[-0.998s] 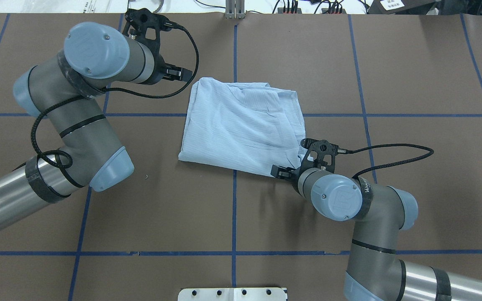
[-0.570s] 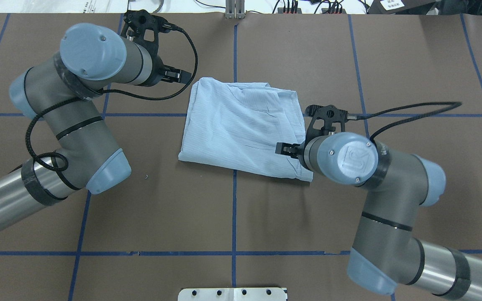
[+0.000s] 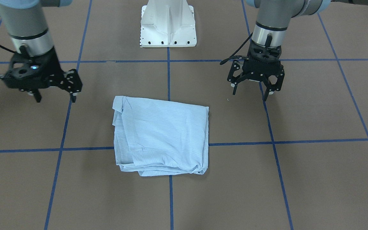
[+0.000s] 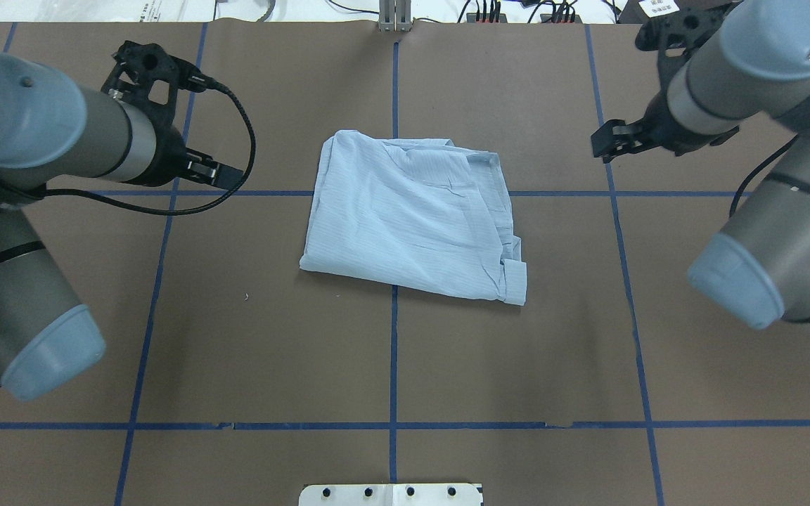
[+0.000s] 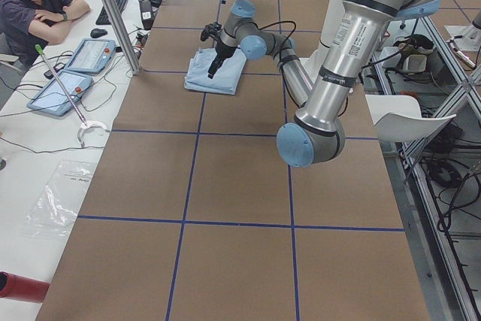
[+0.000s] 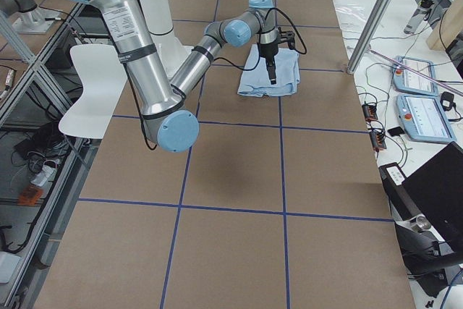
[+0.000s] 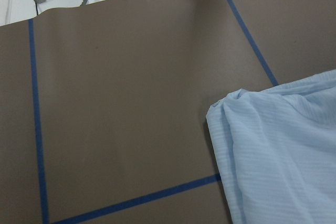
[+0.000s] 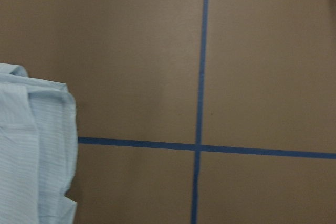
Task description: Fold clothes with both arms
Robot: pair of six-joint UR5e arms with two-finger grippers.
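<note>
The worktop (image 3: 299,179) is covered in brown paper divided by blue tape lines. The shirt (image 3: 161,137) lies folded into a rough rectangle at the centre, across a tape crossing, flat on the surface. My left gripper (image 3: 249,94) hangs above the worktop to one side of the shirt, well apart from it, jaws spread wide and empty. My right gripper (image 3: 55,98) hangs on the opposite side, likewise clear of the fabric, jaws wide and empty.

Robotics lab: blue-taped table (image 4: 271,337), teach pendants (image 5: 90,56), aluminium post (image 5: 111,13).
</note>
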